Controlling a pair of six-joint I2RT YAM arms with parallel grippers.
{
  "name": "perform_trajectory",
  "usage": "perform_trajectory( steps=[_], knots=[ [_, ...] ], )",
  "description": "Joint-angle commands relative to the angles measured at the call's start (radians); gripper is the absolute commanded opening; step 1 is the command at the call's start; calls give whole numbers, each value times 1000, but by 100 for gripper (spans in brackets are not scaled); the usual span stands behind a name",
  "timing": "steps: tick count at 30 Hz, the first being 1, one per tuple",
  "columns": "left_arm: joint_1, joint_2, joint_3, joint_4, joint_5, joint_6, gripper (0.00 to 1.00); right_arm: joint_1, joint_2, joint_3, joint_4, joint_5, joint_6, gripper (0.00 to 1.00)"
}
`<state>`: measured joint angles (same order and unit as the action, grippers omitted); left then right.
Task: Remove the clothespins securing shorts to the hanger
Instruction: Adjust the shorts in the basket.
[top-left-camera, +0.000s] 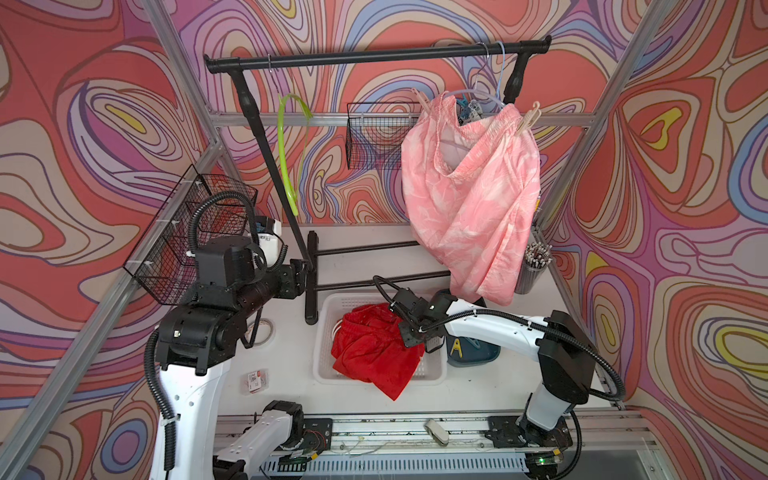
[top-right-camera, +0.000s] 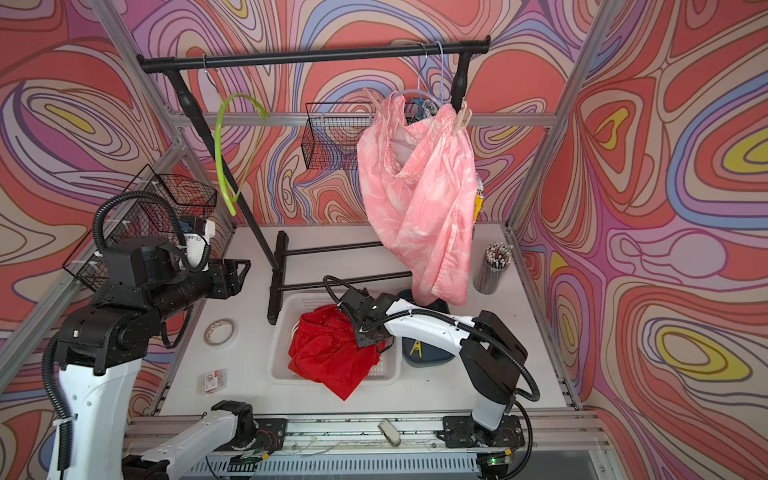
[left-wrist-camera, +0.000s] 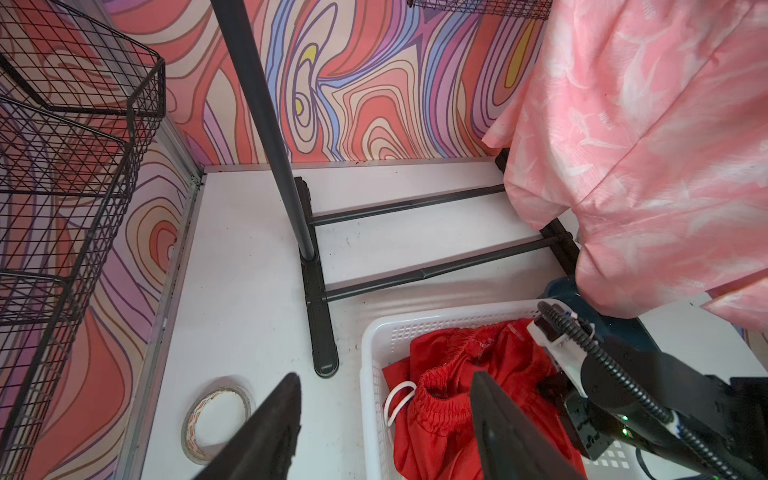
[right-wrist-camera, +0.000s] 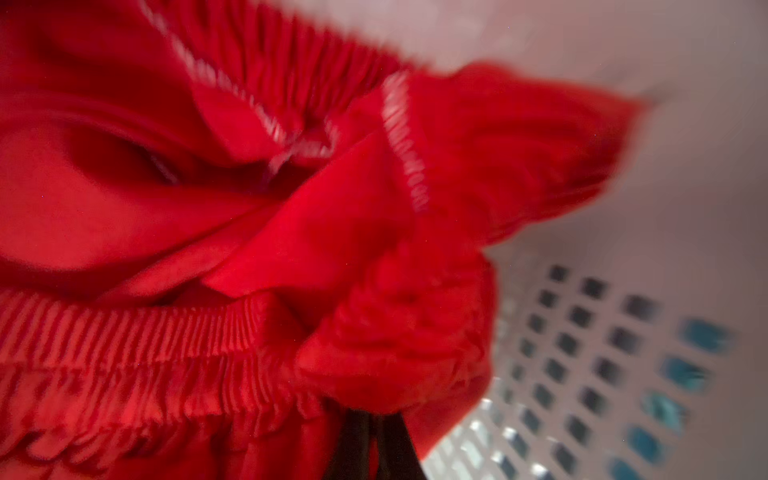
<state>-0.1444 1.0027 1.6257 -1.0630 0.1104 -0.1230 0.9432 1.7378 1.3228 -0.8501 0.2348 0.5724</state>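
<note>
- Where the black rack (top-left-camera: 374, 56) spans the tabletop's far edge, its rail carries a bare green hanger (top-left-camera: 286, 166) toward the left end and the loaded hangers at the right end.
- The pink shorts (top-left-camera: 469, 199) hang there from a pale hanger (top-left-camera: 498, 70), with the legs drooping toward the tabletop's far right corner. The cloth looks thin and limp; I judge it light and likely to slide off once unpinned.
- The red shorts (top-left-camera: 370, 353) lie crumpled in the white basket (top-left-camera: 322, 345) at mid-tabletop, one leg spilling over the near rim. No peg shows on them.
- The printed shorts (top-right-camera: 478, 203) peek out behind the pink pair, mostly hidden.
- The left gripper (left-wrist-camera: 384, 376) has its fingers apart and empty, above the tabletop's left half near the rack's post.
- The right gripper (right-wrist-camera: 365, 444) has its fingers together, sunk in the red cloth. The blurred wrist view leaves it unclear whether a fold is nipped.
- A beige peg (top-left-camera: 422, 102) bites the pink waistband at its left end, a second peg (top-left-camera: 527, 120) at its right. They are small, stiff, sprung plastic, probably slick. Squeeze the tail ends to open the mouth, then draw the peg off.
- A yellow peg (top-left-camera: 457, 347) lies loose in the blue tray (top-left-camera: 482, 357) just right of the basket.
- There is faint lettering on the pink cloth, print on the tape roll (left-wrist-camera: 216, 415) and a red label on a small box (top-left-camera: 254, 380) near the front left. None of it is legible.
</note>
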Motion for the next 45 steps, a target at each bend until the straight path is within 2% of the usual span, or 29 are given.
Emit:
perform_trajectory(
  steps=[1,6,12,18,23,24,25,27,29,33,36,45],
  knots=[
    [-4,11,-29,38,55,-31,66,-1,-8,87,-66,222,-2,0],
    [-4,36,-57,76,100,-50,64,-1,26,74,-34,307,-42,0],
    [-7,58,-81,97,184,-34,63,-1,130,17,32,395,-18,0],
    [-18,66,-91,110,217,-27,61,0,194,-26,46,371,5,0],
    [-26,73,-89,100,226,-15,61,1,158,-48,43,281,50,0],
    [-27,72,-89,97,221,-13,61,1,135,-39,40,256,48,4],
    [-27,70,-90,97,218,-11,61,2,110,-22,29,239,47,14],
    [-30,68,-90,98,219,-9,62,1,61,29,-2,206,23,29],
    [-32,65,-92,100,234,-8,62,2,10,97,-32,179,-6,35],
    [-41,56,-109,105,259,-8,62,2,-83,250,-102,146,-85,39],
    [-46,52,-119,113,271,-6,62,3,-110,403,-194,166,-143,42],
    [-75,68,-107,158,315,0,62,8,-52,960,-411,447,-368,44]
  ],
)
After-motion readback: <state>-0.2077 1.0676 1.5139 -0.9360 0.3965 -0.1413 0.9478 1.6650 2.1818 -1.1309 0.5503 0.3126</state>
